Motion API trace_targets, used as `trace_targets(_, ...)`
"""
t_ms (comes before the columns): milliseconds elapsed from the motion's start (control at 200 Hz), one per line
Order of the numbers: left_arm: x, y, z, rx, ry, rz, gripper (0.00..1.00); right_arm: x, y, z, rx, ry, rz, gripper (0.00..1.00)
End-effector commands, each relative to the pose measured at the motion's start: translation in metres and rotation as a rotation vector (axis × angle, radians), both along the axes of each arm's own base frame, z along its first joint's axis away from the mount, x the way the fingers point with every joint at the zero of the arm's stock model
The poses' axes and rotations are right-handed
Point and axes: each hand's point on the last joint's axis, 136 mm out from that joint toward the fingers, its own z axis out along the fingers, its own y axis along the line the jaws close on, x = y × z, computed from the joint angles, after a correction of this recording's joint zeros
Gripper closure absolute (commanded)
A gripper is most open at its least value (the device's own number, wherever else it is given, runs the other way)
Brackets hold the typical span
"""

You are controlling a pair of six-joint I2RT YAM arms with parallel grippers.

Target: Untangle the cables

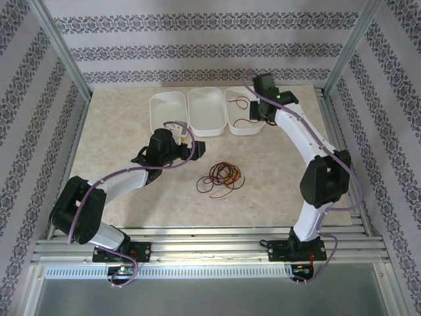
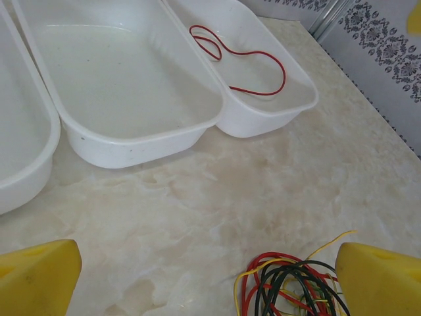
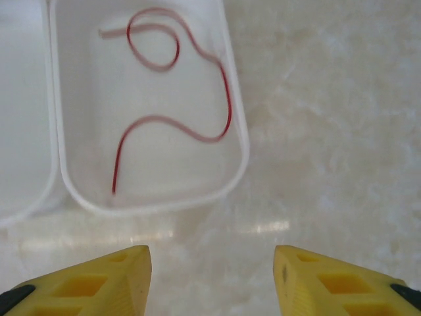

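Sprawling before left wrist camera: tangled cables (image 2: pixel 293 289)

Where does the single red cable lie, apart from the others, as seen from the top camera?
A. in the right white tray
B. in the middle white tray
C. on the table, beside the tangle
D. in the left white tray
A: the red cable curls on the floor of the right white tray, well apart from the tangle of cables that lies on the table.
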Motion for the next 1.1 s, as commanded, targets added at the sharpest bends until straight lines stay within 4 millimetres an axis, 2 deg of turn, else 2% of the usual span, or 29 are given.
trace_targets(0, -0.005, 0.013, -0.003, 0.019, 0.017, 0.043, 0.01, -0.038, 0.028, -0.017, 0.007, 0.043, 0.068, 0.51)
trace_targets(75, -0.007, 0.018, -0.008, 0.036, 0.027, 0.062, 0.01, -0.066, 0.052, -0.033, 0.066, 0.09, 0.126, 0.54)
trace_targets(160, -0.01, 0.024, -0.013, 0.049, 0.038, 0.084, 0.01, -0.097, 0.065, -0.052, 0.106, 0.159, 0.125, 0.58)
trace_targets(320, -0.02, 0.015, -0.019, 0.055, 0.05, 0.006, 0.01, -0.149, 0.08, -0.082, 0.215, 0.247, 0.051, 0.65)
trace_targets(520, -0.03, -0.004, -0.045, 0.026, 0.16, -0.07, 0.01, -0.194, 0.085, -0.105, 0.234, 0.281, -0.06, 0.65)
trace_targets(650, -0.032, -0.022, -0.062, -0.012, 0.229, -0.107, 0.04, -0.21, 0.1, -0.119, 0.268, 0.312, -0.076, 0.64)
trace_targets(809, -0.032, -0.037, -0.072, -0.069, 0.266, -0.134, 0.09, -0.222, 0.11, -0.133, 0.28, 0.354, -0.083, 0.65)
trace_targets(1094, -0.036, -0.063, -0.094, -0.08, 0.353, -0.206, 0.17, -0.226, 0.12, -0.152, 0.313, 0.387, -0.079, 0.65)
